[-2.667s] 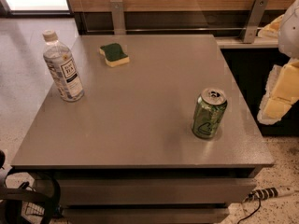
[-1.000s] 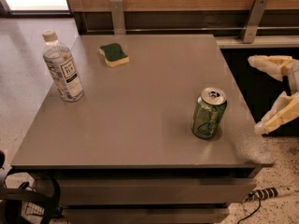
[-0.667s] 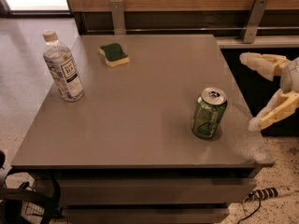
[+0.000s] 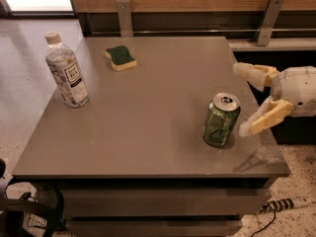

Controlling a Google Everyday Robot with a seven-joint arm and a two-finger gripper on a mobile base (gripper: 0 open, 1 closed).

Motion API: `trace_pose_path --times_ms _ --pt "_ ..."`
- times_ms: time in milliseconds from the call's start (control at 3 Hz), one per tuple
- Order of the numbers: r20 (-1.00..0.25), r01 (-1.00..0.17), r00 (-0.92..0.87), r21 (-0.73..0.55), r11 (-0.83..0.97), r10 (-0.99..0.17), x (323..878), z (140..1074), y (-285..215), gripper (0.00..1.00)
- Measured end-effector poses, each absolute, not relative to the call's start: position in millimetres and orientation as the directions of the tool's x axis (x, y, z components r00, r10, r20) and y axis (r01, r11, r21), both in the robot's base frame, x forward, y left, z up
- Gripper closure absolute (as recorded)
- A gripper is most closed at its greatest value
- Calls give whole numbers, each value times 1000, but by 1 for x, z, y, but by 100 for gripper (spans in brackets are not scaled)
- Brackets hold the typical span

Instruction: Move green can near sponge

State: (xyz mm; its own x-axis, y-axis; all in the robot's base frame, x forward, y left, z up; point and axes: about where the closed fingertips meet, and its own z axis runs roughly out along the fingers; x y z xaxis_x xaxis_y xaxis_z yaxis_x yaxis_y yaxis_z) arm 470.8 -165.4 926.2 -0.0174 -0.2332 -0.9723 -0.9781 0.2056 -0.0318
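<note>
The green can (image 4: 220,120) stands upright near the right front of the grey table (image 4: 148,122); it has pale swirl markings and a silver top. The sponge (image 4: 121,58), dark green over pale yellow, lies at the far left-middle of the table. My gripper (image 4: 241,100) comes in from the right, just right of the can, with its two pale fingers spread wide; the near fingertip (image 4: 245,130) is close beside the can. It holds nothing.
A clear plastic water bottle (image 4: 66,71) stands upright at the table's left side. Two metal brackets (image 4: 266,14) and a wooden wall panel run behind the table. Cables lie on the speckled floor at the front right and front left.
My gripper has moved left from the table's right edge toward the can, fingers spread. The can, sponge and bottle have not moved.
</note>
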Motion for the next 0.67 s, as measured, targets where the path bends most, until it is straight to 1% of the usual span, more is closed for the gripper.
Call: trace_pose_path --times_ms 333,667 --pt "-977 -973 -53 4 232 -206 478 905 -151 0" --pt "-988 -963 -21 -21 267 -155 480 894 -142 0"
